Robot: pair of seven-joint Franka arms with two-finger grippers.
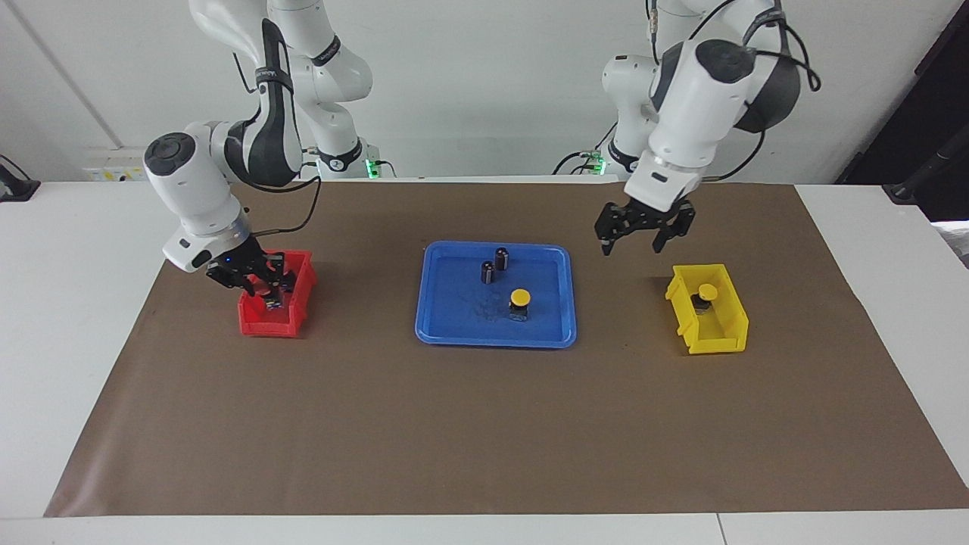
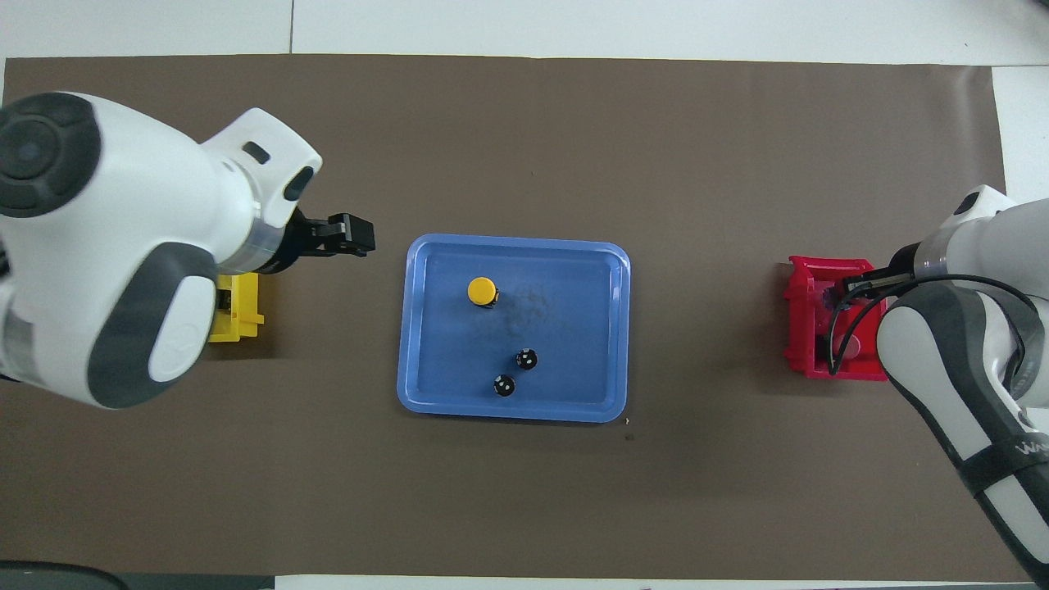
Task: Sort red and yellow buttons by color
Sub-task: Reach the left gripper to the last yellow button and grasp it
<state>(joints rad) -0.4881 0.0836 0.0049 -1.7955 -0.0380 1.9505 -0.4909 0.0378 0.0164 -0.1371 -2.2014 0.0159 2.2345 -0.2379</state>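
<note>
One yellow button [image 1: 519, 301] stands in the blue tray [image 1: 447, 329], and it also shows in the overhead view [image 2: 482, 291]. A second yellow button [image 1: 706, 294] sits in the yellow bin [image 1: 719, 337]. My right gripper [image 1: 265, 288] is just above the red bin [image 1: 301, 266]. It hides most of the bin's contents. A round red cap [image 2: 852, 348] shows in the red bin [image 2: 799, 287] beside my right gripper [image 2: 848, 291]. My left gripper [image 1: 632, 244] is open and empty, raised over the mat between the tray and the yellow bin.
Two dark capless cylinders [image 1: 501, 258] [image 1: 487, 272] stand in the tray, nearer to the robots than the yellow button. A brown mat [image 1: 484, 431] covers the table. The left arm hides most of the yellow bin [image 2: 238, 311] in the overhead view.
</note>
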